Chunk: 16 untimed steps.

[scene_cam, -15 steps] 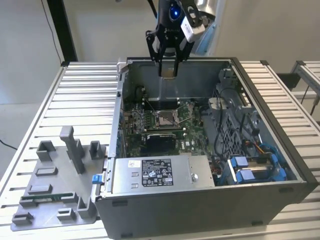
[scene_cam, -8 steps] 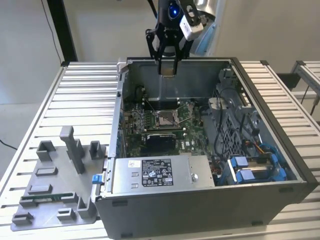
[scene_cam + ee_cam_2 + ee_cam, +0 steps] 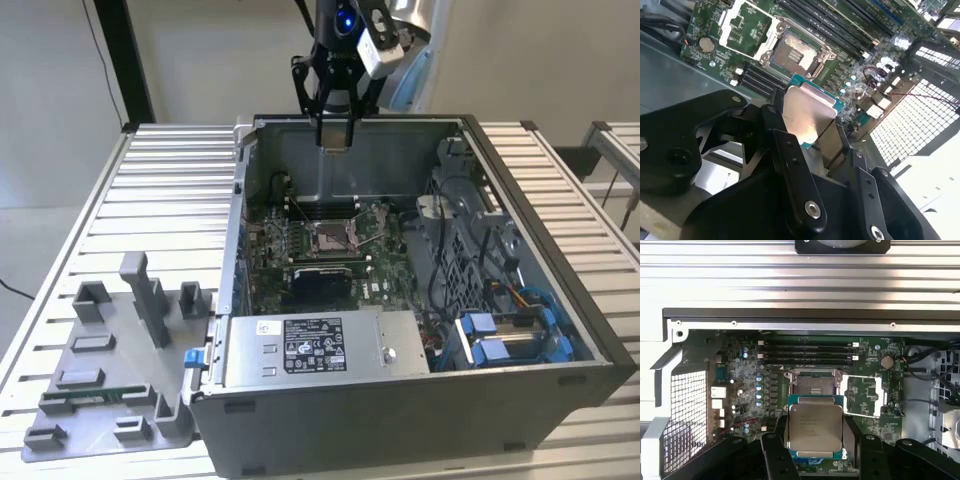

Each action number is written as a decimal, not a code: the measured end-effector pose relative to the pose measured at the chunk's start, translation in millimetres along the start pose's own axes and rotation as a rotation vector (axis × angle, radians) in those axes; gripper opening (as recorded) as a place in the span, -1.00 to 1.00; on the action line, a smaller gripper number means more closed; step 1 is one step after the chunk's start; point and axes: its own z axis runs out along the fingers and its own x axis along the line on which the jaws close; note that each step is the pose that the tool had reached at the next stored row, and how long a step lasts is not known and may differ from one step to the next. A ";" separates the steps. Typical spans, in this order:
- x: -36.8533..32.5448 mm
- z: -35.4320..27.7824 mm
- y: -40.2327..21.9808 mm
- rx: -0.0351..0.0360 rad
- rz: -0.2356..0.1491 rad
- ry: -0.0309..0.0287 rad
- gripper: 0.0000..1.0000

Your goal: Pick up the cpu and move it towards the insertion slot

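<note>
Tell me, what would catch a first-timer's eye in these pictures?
Probably the opened computer case on the slatted table, its green circuit board laid bare. Above the case's far wall hangs the black end effector; in both wrist views it grips the cpu, a silvery square chip, by its edges. On the board lies the insertion slot, open with a dark centre. At the exterior view's left lies a grey parts holder.

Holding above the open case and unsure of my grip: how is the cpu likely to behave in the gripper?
The cpu looks like a flat rigid plate, so it probably won't flex. Its smooth, shiny metal top suggests it could slip between the fingers of the gripper, which hold it by opposite edges. Being thin, it looks light but probably fragile if dropped.
</note>
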 end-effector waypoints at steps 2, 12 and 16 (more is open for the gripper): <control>0.0 0.2 2.3 0.0000 0.001 0.0001 -1.00; -4.5 0.4 2.3 0.0000 0.001 0.0000 -1.00; -6.7 0.4 2.3 0.0000 0.000 0.0000 -1.00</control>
